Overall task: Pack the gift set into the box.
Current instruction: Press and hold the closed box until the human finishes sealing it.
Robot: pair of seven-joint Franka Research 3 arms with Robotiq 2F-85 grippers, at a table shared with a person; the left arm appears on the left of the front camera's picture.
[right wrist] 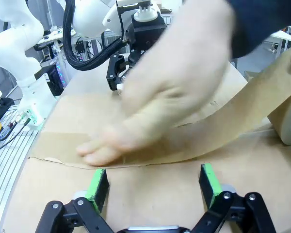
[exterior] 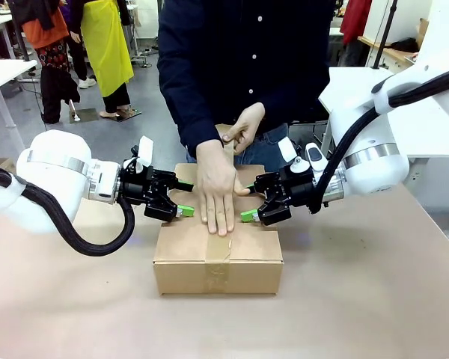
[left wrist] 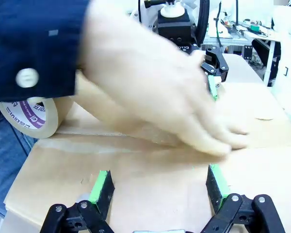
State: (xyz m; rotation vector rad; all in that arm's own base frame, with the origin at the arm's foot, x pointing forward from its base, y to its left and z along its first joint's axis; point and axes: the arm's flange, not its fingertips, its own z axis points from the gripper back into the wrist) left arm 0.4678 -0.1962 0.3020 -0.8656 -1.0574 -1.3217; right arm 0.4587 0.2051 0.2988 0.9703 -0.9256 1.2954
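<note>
The box (exterior: 218,258) sits closed on the table (exterior: 374,299), its flaps folded down and a strip of brown tape (exterior: 218,254) running across the top seam and down the near face. The left gripper (exterior: 184,212) rests its green pads on the left part of the box top, jaws apart with nothing between them. The right gripper (exterior: 248,216) does the same on the right part of the box top, jaws also apart and empty. Between the two grippers, a person's hand (exterior: 215,196) lies flat on the tape along the seam. The person's other hand (exterior: 244,127) is raised behind the box, holding the tape roll (left wrist: 31,116). The gift set cannot be seen, as the box is shut
</note>
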